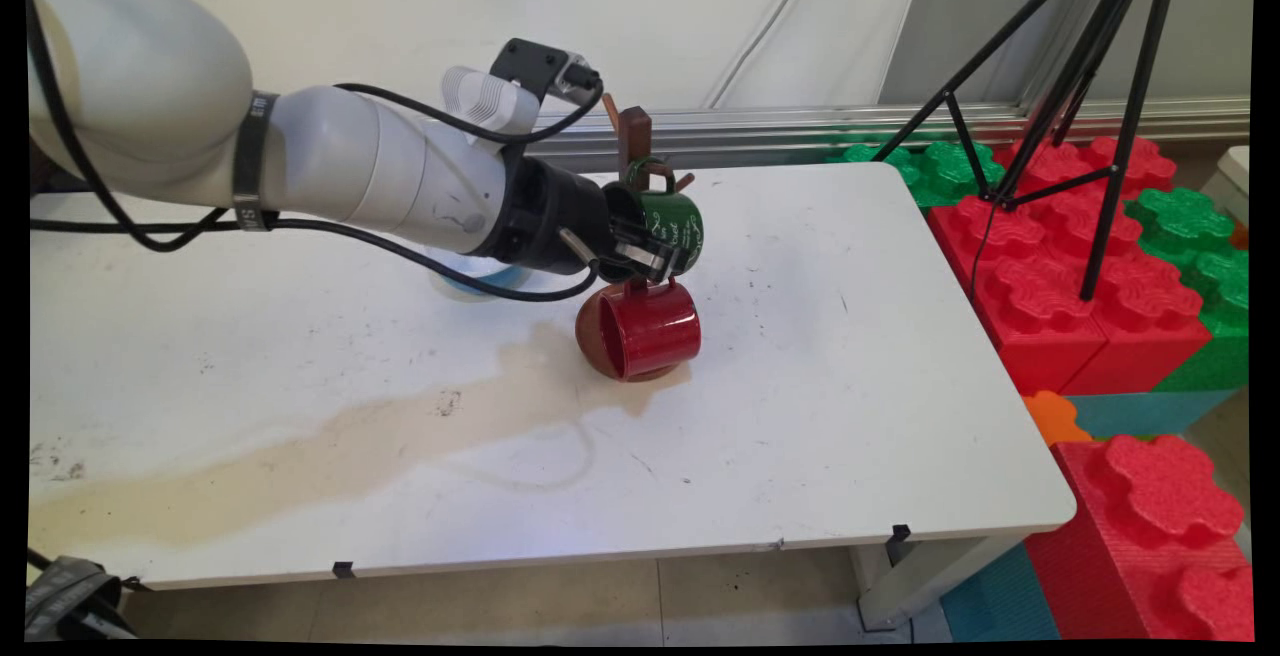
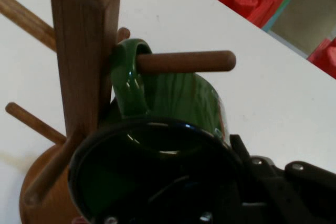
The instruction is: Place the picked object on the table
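Nearest my camera on the white table (image 1: 800, 456) I see a long tan stain (image 1: 330, 446) running from the left front edge up toward the middle. At its upper end a red mug (image 1: 640, 329) hangs from the wooden mug tree, its mouth facing left toward me, handle up on a peg.

Just above it I have the gripper (image 1: 650, 256) clamped on the green mug (image 1: 668, 224), one finger inside the mouth and the other outside the wall (the hand view shows the black rim (image 2: 157, 129) filling the lower frame and a finger link at the right). The mug lies on its side with its handle (image 2: 126, 77) threaded over a wooden peg (image 2: 186, 61), right against the tree's upright post (image 2: 84, 51). Other pegs stick out left of the post, and the round base (image 2: 42, 187) shows below.

Under the arm a pale blue bowl-like thing (image 1: 480, 281) peeks out; I cannot tell what it is.

Beyond the table's right end are red and green giant blocks (image 1: 1060, 266) and a black tripod (image 1: 1090, 86).
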Controlling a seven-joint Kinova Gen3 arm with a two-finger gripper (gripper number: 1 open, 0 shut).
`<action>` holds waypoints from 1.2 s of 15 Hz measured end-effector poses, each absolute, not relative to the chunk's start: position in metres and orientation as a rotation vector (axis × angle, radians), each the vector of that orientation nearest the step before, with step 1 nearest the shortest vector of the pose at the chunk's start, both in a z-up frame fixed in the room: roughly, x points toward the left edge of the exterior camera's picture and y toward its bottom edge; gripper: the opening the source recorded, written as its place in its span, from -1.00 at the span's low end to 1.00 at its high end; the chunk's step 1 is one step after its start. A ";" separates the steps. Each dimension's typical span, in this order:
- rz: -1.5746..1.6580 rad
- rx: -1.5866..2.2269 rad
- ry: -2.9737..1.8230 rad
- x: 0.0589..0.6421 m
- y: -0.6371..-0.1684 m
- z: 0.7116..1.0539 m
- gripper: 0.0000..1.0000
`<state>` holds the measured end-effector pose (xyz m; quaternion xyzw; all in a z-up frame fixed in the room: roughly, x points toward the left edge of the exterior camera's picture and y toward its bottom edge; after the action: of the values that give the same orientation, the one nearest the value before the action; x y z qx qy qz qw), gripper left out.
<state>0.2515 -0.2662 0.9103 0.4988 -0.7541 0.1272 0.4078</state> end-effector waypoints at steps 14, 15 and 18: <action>0.354 1.207 -1.922 0.248 -0.246 0.923 -1.00; 0.356 1.202 -1.925 0.247 -0.245 0.924 -1.00; 0.368 1.168 -1.941 0.244 -0.243 0.927 -1.00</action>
<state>0.2441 -0.2431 0.9269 0.4640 -0.7712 0.1460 0.4107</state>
